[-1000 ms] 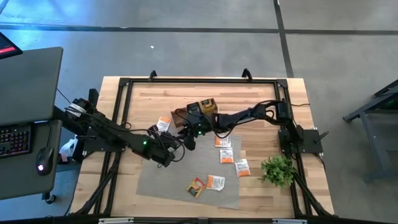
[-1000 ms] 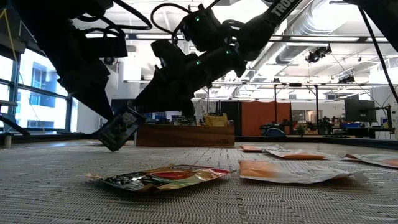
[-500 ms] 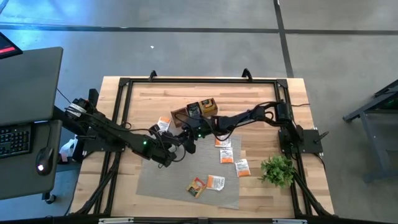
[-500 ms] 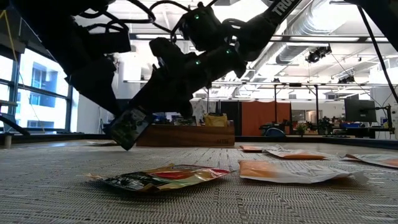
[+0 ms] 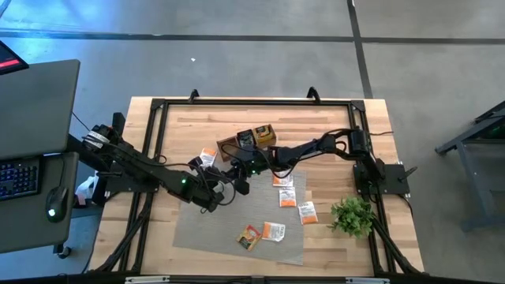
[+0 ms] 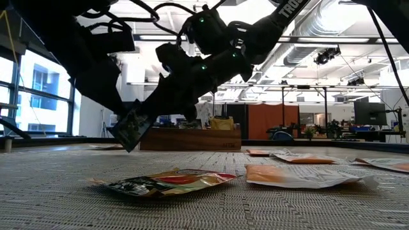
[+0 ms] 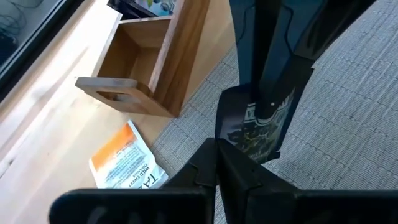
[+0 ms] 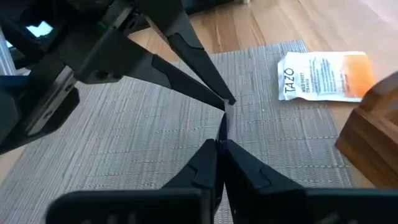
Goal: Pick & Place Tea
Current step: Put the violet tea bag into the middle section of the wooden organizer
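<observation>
The wooden table carries a grey woven mat, with a small green plant at its right edge and a compartmented wooden box at the mat's far side. Both arms meet over the mat just in front of that box. The left gripper and the right gripper each appear pinched onto the same black sachet, which hangs tilted and clear of the mat, the right fingers on its upper part and the left fingers at its lower edge. This reads as a hand-over. To do it well, only one gripper should let go, and fully, before the other draws away, since pulling while both clamp could tear or twist the thin packet. The carrying arm should then bring it over an open compartment of the box before releasing. Other sachets lie loose on the mat, including a dark one beside an orange one. A white and orange sachet next to the box reads "TAZO"; its smaller print is not legible for certain.
</observation>
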Tool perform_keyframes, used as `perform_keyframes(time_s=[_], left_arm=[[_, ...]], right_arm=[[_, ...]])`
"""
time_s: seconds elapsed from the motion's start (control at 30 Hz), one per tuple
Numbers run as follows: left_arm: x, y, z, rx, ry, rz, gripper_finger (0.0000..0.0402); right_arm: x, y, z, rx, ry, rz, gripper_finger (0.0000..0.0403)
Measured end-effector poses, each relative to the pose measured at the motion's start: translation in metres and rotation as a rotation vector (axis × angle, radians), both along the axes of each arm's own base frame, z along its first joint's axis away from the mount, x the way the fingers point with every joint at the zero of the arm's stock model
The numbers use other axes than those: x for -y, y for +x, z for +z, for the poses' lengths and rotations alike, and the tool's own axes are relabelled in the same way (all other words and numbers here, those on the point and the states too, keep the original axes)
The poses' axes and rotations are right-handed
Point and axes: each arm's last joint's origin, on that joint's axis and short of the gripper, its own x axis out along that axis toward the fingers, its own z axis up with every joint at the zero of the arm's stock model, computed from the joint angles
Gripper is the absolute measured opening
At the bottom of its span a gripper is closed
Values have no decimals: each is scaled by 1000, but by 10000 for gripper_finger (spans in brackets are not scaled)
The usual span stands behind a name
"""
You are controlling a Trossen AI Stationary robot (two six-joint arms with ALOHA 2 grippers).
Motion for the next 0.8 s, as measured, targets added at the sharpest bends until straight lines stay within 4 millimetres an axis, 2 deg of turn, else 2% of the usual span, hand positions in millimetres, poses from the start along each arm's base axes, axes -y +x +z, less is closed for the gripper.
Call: perform_keyframes(time_s=[0.1, 0.2, 0.33, 0.43, 0.63, 0.8], left_arm=[[0, 0, 0, 0, 2, 0, 22], [0, 0, 0, 4, -4, 6, 56], [0, 0, 0, 16, -14, 19, 111], [0, 0, 0, 46, -40, 56, 144], [-3, -7, 13, 84, -66, 82, 162], [-10, -19, 34, 148, -42, 92, 162]], right_arm=[[0, -1, -1, -17, -4, -10, 26], [4, -2, -4, -45, -6, -24, 15], [17, -4, -4, -64, 28, -33, 10], [28, -7, 5, -59, 42, -41, 19], [51, -19, 49, 25, -4, -70, 7], [66, -43, 92, 75, -103, -100, 13]])
